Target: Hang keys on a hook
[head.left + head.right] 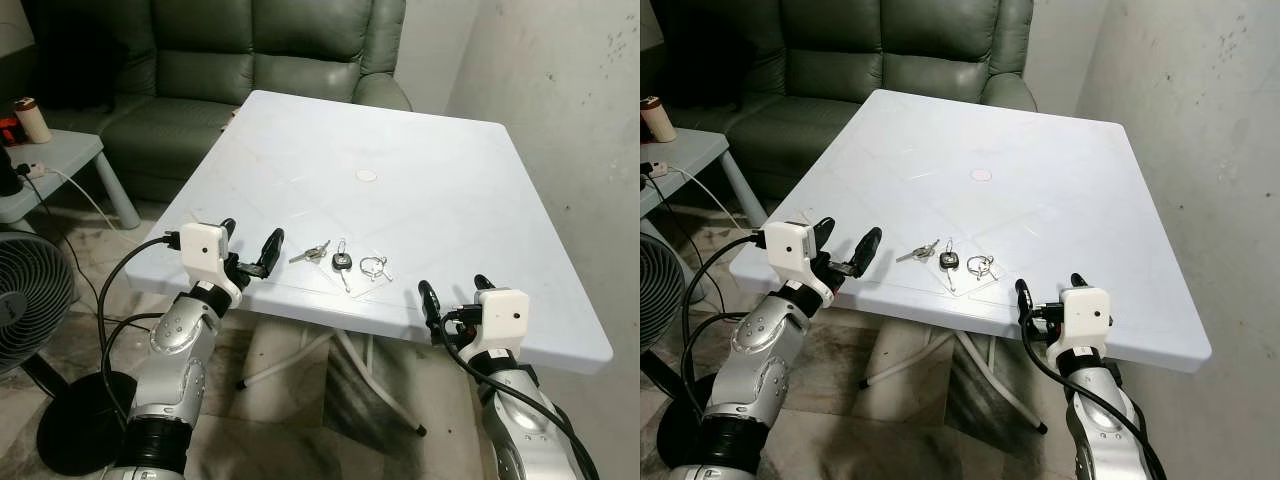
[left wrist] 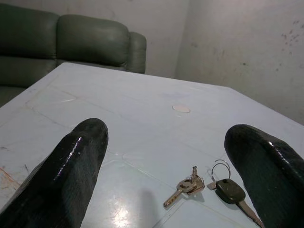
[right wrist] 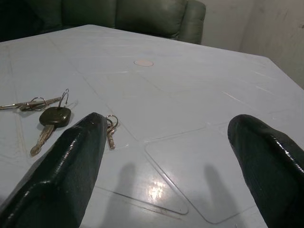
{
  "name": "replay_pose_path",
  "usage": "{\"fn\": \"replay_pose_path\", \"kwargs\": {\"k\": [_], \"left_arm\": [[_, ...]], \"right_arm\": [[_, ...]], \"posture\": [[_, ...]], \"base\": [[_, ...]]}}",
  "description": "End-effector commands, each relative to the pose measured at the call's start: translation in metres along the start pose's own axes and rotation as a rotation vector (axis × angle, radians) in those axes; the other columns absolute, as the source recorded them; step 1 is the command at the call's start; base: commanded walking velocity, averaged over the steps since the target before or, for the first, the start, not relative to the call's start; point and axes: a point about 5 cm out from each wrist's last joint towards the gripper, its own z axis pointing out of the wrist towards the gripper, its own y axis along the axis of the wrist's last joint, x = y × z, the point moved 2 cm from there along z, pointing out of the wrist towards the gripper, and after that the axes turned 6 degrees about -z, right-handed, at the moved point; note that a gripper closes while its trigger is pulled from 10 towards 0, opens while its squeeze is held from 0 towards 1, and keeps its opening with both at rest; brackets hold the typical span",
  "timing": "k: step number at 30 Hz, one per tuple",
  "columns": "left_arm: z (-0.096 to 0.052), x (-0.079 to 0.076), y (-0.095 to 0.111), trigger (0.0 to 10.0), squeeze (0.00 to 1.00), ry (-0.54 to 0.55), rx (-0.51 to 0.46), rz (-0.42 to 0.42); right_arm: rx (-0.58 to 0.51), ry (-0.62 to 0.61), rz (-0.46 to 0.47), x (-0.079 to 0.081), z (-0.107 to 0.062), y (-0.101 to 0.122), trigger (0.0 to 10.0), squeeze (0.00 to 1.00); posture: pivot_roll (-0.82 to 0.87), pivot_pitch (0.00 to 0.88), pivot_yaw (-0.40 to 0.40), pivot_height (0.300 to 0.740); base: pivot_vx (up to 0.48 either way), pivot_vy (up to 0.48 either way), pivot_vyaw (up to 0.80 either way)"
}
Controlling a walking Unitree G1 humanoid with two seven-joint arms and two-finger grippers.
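Observation:
Three key sets lie near the front edge of the white table (image 1: 420,170): a silver bunch (image 1: 310,254), a black-headed car key (image 1: 342,262) and a ring with small keys (image 1: 375,267). My left gripper (image 1: 250,241) hovers open at the table's front left, just left of the silver bunch (image 2: 184,186), holding nothing. At the front edge, right of the keys, my right gripper (image 1: 455,290) is open and empty. Its wrist view looks over the car key (image 3: 54,116) and the small ring keys (image 3: 111,130).
A green sofa (image 1: 270,60) stands behind the table. At the left are a low side table (image 1: 70,155) with a cup (image 1: 32,120), a floor fan (image 1: 25,300) and loose cables. A bare wall (image 1: 560,100) runs close along the right.

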Motion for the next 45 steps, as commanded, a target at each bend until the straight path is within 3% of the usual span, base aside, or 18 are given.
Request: {"fn": "replay_pose_path", "kwargs": {"k": [1,45], "left_arm": [[0.0009,-0.0016,0.0043,10.0,0.0,-0.004,-0.017,0.012],[0.0028,-0.0008,0.0083,10.0,0.0,-0.012,-0.022,0.024]], "right_arm": [[-0.011,-0.013,-0.01,-0.0028,0.0006,0.0047,10.0,0.0],[-0.038,-0.009,0.017,0.0034,0.0004,0.0086,10.0,0.0]], "posture": [[0.0,0.026,-0.044,0.74],[0.01,0.028,-0.03,0.74]], "base": [[0.0,0.0,0.0],[0.0,0.0,0.0]]}}
